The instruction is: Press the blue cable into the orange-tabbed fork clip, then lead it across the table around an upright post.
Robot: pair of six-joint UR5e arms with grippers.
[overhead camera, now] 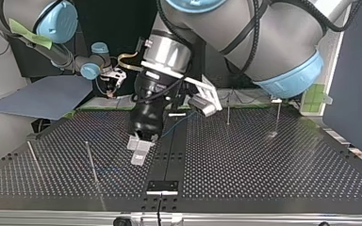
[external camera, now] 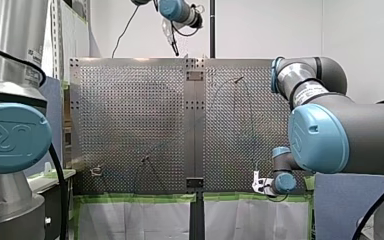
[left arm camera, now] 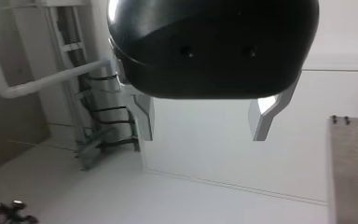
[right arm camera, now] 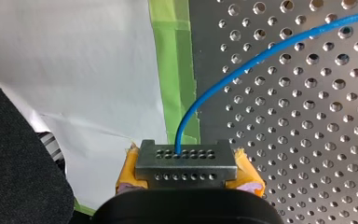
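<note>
You're on step one: right gripper [right arm camera: 186,161] clamps the thin blue cable [right arm camera: 223,79], left gripper [left arm camera: 203,135] gapes empty; next, carry it to the fork clip.

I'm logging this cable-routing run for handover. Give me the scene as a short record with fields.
Left gripper: open, holding nothing
Right gripper: shut on blue cable, beside green tape
Cable path: arcs from that gripper out over perforated table
Upright posts: several stand on the table
Fork clip: cannot make out
</note>
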